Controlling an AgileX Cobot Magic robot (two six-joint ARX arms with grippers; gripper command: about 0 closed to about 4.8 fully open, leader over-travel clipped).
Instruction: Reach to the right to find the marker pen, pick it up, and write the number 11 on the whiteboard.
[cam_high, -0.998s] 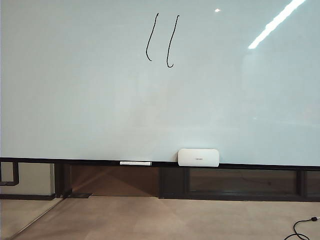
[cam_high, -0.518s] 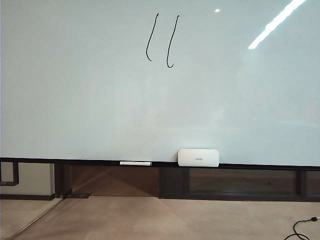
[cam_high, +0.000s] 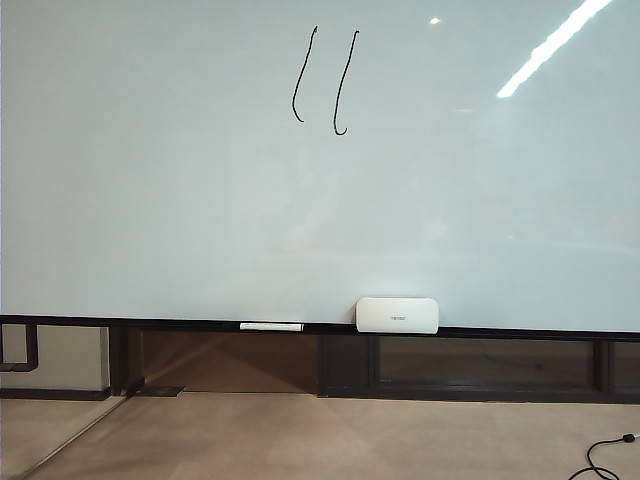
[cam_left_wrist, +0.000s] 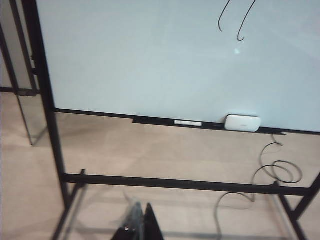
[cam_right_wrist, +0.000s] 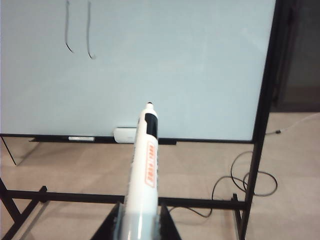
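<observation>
The whiteboard (cam_high: 200, 200) fills the exterior view, and the number 11 (cam_high: 322, 80) stands near its top as two thin black hooked strokes. Neither gripper shows in that view. In the right wrist view my right gripper (cam_right_wrist: 141, 222) is shut on the marker pen (cam_right_wrist: 145, 165), a white barrel with an orange label, a black band and a dark tip. The pen points toward the whiteboard (cam_right_wrist: 175, 65) from well back, and the number 11 (cam_right_wrist: 77, 32) is far off its tip. In the left wrist view my left gripper (cam_left_wrist: 142, 214) is shut and holds nothing, far from the whiteboard (cam_left_wrist: 125, 60).
A white stick with black ends (cam_high: 271, 326) and a white rounded box (cam_high: 397, 315) rest on the board's black bottom rail. Black stand bars (cam_left_wrist: 175, 181) cross below the board, with an upright post (cam_right_wrist: 262, 115). A coiled cable (cam_left_wrist: 272, 172) lies on the floor.
</observation>
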